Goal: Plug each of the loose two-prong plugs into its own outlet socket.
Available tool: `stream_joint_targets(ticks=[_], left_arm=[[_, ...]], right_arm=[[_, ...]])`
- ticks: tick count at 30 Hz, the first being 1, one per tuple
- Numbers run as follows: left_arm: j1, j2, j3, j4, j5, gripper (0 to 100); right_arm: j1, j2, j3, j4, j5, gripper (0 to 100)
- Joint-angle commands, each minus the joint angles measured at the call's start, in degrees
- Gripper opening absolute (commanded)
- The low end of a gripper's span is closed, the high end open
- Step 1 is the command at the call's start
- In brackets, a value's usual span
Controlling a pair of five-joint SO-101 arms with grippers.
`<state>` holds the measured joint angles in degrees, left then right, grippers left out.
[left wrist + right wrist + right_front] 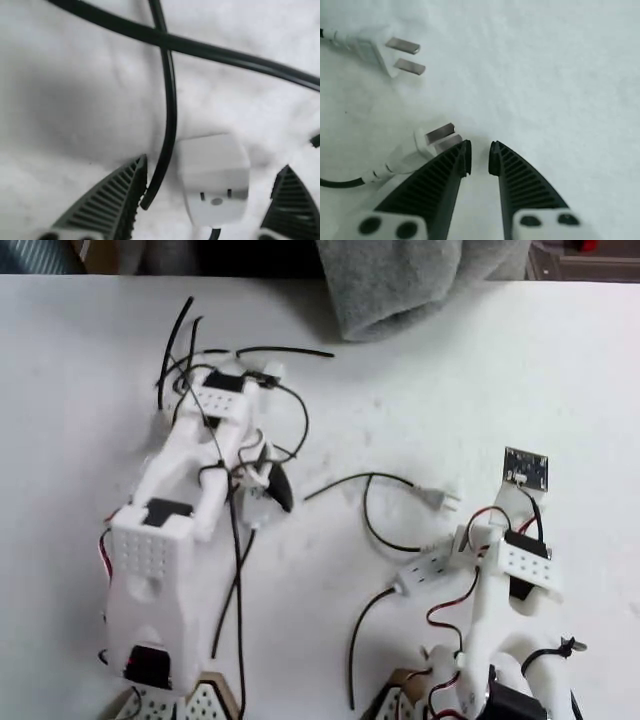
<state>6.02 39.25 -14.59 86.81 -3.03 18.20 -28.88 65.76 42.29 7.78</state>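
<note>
The left gripper (215,167) has its fingers (122,197) spread wide, one on each side of a white socket (215,185) that lies flat on the table (560,360). The socket's two slots face the camera, and neither finger touches it. A thin black cord (170,100) runs past the socket's side and ends right beside one fingertip, and a thicker black cord (225,52) crosses over it farther out. From above, this arm reaches up the left half of the table with loose black wires tangled around its wrist. The right gripper (479,152) is nearly closed, with only a narrow gap between the tips and nothing held in it. The nearer plug (420,145) lies on the table just beside one of its fingers (450,170), with its two flat prongs pointing past the fingertip. The farther plug (372,50) lies well apart from the gripper, its prongs pointing roughly the same way. In the high view a white plug (441,500) on a curling black lead sits on the table in front of the right arm, though which of the two it is seems hard to say from that angle. A grey cloth (400,285) hangs over the far edge of the table.
</note>
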Motion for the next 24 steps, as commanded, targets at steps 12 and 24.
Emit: stream_joint_targets(ticks=[12, 24], left_arm=[[1.9, -29.0, 32.4, -19.2, -0.1, 38], [8.4, -49.0, 47.1, -26.8, -0.1, 38]], right_arm=[[0.0, -1.2, -0.2, -0.7, -0.4, 7.7], [0.0, -1.2, -0.2, -0.7, -0.4, 7.7]])
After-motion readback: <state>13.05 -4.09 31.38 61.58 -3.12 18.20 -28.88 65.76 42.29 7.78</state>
